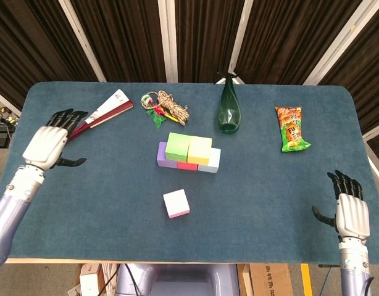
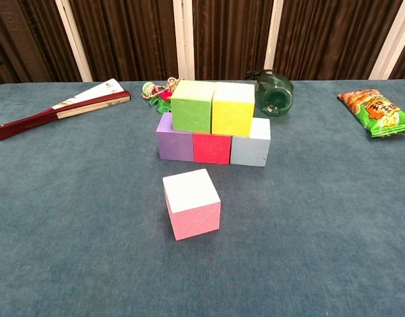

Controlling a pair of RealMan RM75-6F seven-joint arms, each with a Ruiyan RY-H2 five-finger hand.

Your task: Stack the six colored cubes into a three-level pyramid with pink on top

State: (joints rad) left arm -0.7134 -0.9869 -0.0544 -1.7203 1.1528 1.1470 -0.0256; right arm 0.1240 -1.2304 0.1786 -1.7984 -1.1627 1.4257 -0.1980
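Note:
A purple cube point(image 2: 173, 140), a red cube point(image 2: 212, 147) and a pale blue cube point(image 2: 251, 146) stand in a row on the blue table. On them rest a green cube point(image 2: 192, 106) and a yellow cube point(image 2: 233, 109). The pink cube point(image 2: 191, 203) point(image 1: 176, 203) lies alone in front of the stack. My left hand point(image 1: 49, 143) hovers open near the table's left edge, far from the cubes. Over at the front right corner my right hand point(image 1: 350, 209) is open with nothing in it. Only a dark tip of my left hand shows in the chest view.
A partly open red fan point(image 1: 102, 115) lies at the back left, beside a rope bundle point(image 1: 167, 107). A green bottle point(image 1: 229, 108) lies behind the stack. A snack bag point(image 1: 292, 128) rests at the back right.

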